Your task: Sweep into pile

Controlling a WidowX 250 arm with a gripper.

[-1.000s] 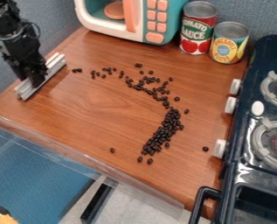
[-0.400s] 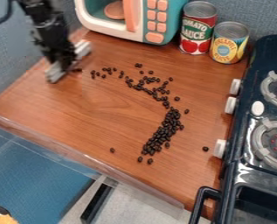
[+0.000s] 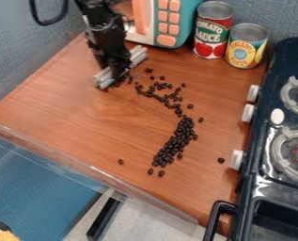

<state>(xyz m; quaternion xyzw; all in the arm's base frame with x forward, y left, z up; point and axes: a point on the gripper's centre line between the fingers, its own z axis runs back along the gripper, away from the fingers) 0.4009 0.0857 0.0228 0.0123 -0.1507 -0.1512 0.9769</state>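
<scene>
- One brown table (image 3: 69, 108) lies below you, crossing the view at a slant.
- At the right, you see the dark stove (image 3: 254, 164) beside the table, with three white knobs (image 3: 236, 160) on its side facing the beans, another knob on top, and two round burners (image 3: 292, 150).
- Your black arm (image 3: 101, 21) comes in from the top, left of the middle, partly in front of the teal and white microwave (image 3: 182, 23).
- Your gripper (image 3: 118, 71) hangs down over the upper left part of the table, its fingers pinching the bar.
- The silvery bar (image 3: 138, 55) sits aslant in your gripper, sticking out on both sides of it; one end points toward the microwave, the other toward the table's near left part.
- To the right of the microwave, you have two cans upright near the back wall: the red can (image 3: 204, 35), and just beside it the yellow can (image 3: 247, 47).
- Smallest are your dark beans (image 3: 179, 136), spread in a curve from beside the bar across to the table's middle and down toward its near edge. They lie loosely at the upper end and densely in the lower stretch. One stray lies near the stove, another well left of the dense stretch, and you have a few close against the bar.
</scene>
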